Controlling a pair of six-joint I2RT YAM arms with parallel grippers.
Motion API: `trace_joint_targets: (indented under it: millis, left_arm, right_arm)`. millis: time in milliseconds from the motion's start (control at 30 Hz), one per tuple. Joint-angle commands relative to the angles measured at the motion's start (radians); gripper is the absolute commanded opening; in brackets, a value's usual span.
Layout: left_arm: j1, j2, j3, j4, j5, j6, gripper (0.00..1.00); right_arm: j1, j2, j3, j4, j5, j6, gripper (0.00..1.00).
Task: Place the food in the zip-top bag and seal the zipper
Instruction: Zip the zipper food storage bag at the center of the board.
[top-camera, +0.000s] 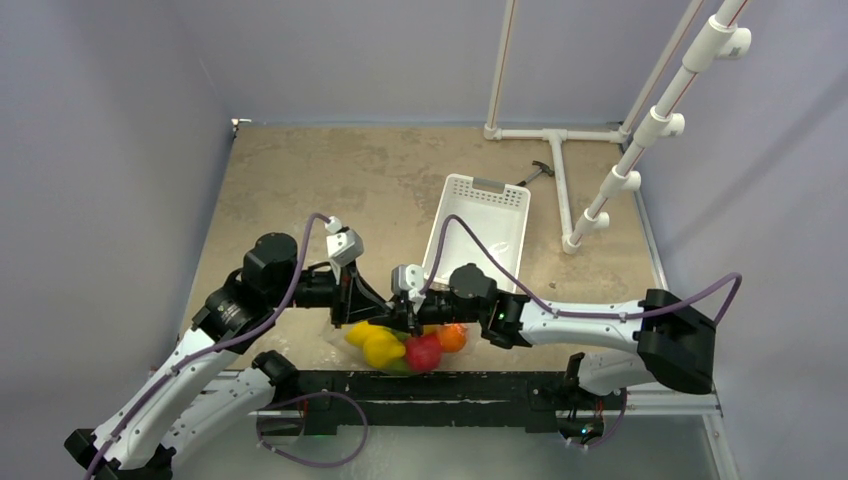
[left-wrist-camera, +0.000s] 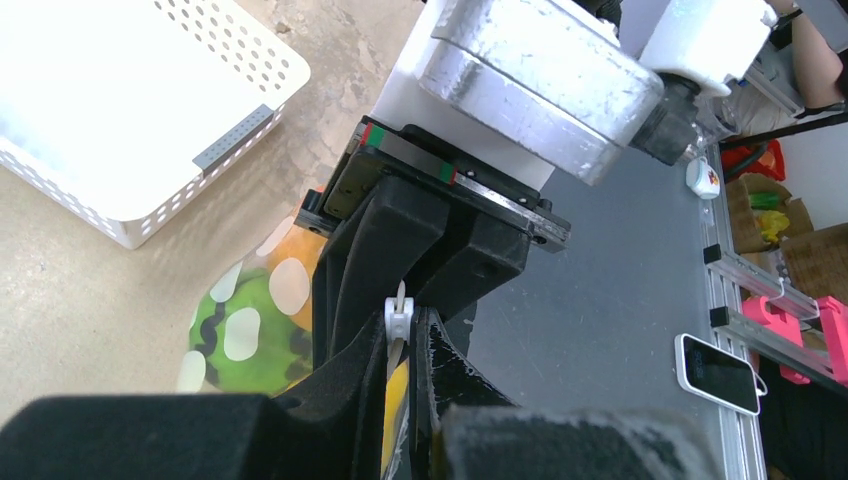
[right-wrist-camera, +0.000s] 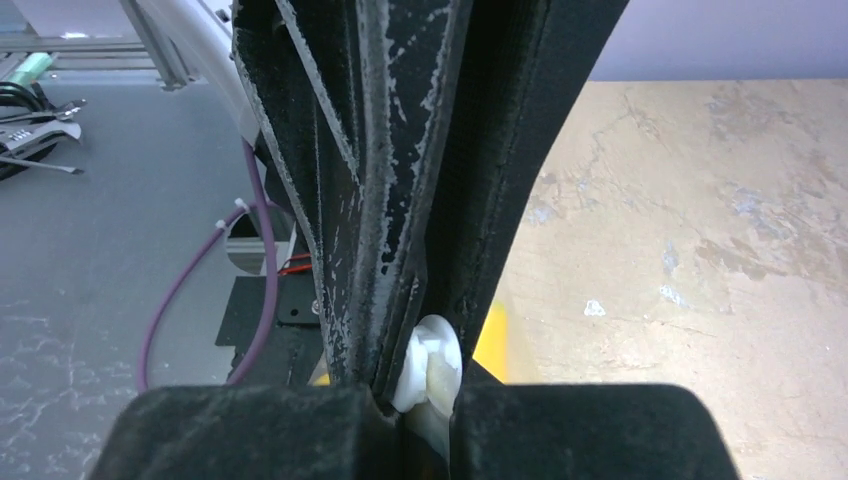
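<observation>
- The left gripper (left-wrist-camera: 405, 338) is pinched narrow on the zipper (left-wrist-camera: 398, 312).
- The right gripper (right-wrist-camera: 425, 400) clamps it too, head-on.
- The zip-top bag (top-camera: 338, 338), with the food (top-camera: 405, 348) inside, lies at the table (top-camera: 300, 200) edge, 6 o'clock.

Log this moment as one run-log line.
stage: sealing | food: in zip-top bag | left gripper: shut on zipper | right gripper: shut on zipper | white basket: behind, apart

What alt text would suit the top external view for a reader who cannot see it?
Both arms reach inward so the left gripper and right gripper meet over a clear zip-top bag at the near edge of the table. The bag holds yellow, red, orange and green toy fruits. A white slotted basket lies behind them.
</observation>
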Motion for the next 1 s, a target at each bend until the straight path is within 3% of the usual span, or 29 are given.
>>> trace_joint_targets:
  millis: [0,267,600,800,933,967]
  left_arm:
    - [0.0,-0.024,0.02,0.046,0.035,0.009,0.0]
    - [-0.001,-0.018,0.027,-0.005,-0.005,0.008,0.0]
    - [-0.001,-0.009,0.029,-0.05,-0.062,0.002,0.02]
    - [-0.001,-0.018,0.014,-0.059,-0.07,-0.003,0.0]
    - [0.0,-0.022,0.017,-0.054,-0.062,-0.003,0.0]
    - [0.0,-0.022,0.017,-0.051,-0.059,-0.003,0.0]
  right_arm:
    - [-0.005,-0.022,0.006,0.112,-0.005,0.038,0.0]
    - [-0.006,-0.204,-0.144,0.334,0.109,0.081,0.0]
    - [-0.005,-0.343,-0.254,0.451,0.241,0.099,0.0]
    - [-0.005,-0.351,-0.246,0.41,0.229,0.094,0.0]
    - [-0.005,-0.356,-0.2,0.296,0.217,0.064,0.0]
    - [-0.005,-0.36,-0.187,0.265,0.218,0.055,0.06]
